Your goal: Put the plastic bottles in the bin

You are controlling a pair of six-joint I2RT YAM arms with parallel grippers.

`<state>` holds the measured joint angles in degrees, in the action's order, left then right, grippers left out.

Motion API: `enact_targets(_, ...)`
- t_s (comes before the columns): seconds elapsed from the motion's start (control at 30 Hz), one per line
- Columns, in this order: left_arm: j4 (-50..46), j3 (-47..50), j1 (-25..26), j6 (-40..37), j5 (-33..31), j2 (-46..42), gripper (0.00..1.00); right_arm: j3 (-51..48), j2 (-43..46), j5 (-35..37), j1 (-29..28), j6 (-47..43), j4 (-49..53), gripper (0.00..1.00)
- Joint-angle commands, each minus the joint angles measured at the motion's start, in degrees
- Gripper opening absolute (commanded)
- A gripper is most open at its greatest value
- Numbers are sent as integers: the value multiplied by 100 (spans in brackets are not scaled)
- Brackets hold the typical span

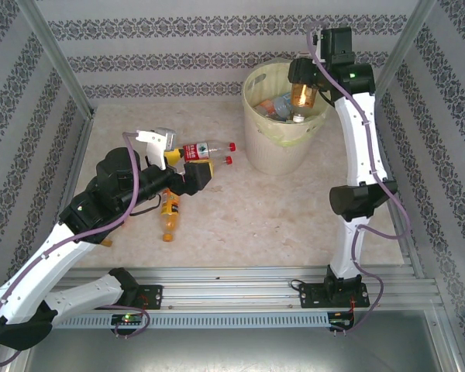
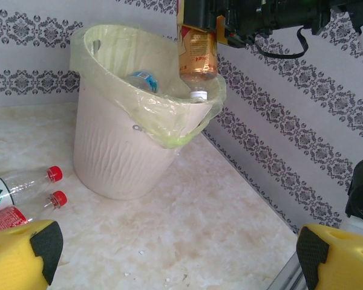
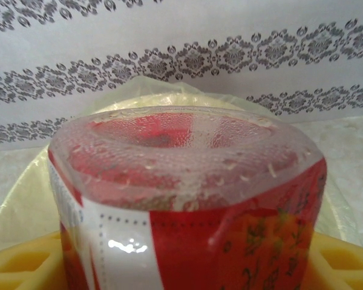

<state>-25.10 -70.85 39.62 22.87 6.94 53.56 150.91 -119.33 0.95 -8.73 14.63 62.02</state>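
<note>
- Left claw (image 2: 175, 261): jaws wide apart and holding nothing. It sits high over the left half of the worktop (image 1: 279, 209), well above the two red-capped bottles.
- Orange bottle (image 1: 169, 217): lies on its side near the left arm, toward the near edge. The arm could nudge it and set it rolling.
- Two red-capped bottles (image 1: 207, 149): lie side by side, almost touching, with caps toward the bin. If the claw closes here it will catch neither, as it is well above them.
- Bin (image 1: 271, 151): stands at the back of the worktop, just right of centre, with its bag draped loosely over the rim. Bottles inside (image 1: 277, 107) are piled fairly high.
- Right claw (image 1: 305, 81): closed on the held bottle (image 2: 197, 57), an orange-tinted one hanging cap down over the right side of the bin's mouth.
- Risk on release: the held bottle hangs close to the rim, so it could clip the rim or bounce off the pile and tip out onto the worktop. Dropping it from nearer the middle looks safer.
</note>
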Motion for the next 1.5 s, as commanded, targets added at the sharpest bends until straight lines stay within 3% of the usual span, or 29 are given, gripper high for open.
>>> enact_targets(0.0, -201, 89, -59, -103, -170, -43, 100, 167, -171, -89, 55, 47, 121, 70)
enact_targets(0.43, -627, 67, -59, -73, -346, -6, 100, 145, -430, -376, 109, 156, 449, 81)
enact_targets(0.67, -882, 27, -59, -90, -576, 134, 100, 149, -143, -516, 194, 154, 468, 93)
enact_targets(0.87, -1056, -21, -59, -117, -580, 239, 100, -64, 332, -651, 249, 2, 529, 94)
enact_targets(1.13, -1542, -64, -59, -59, -776, 478, 100, -1670, 1706, -1379, 214, -119, -98, 94)
enact_targets(1.47, -3024, -585, -180, 697, -1444, 1230, 100, -4878, 4086, -3219, 114, 484, -1363, 98)
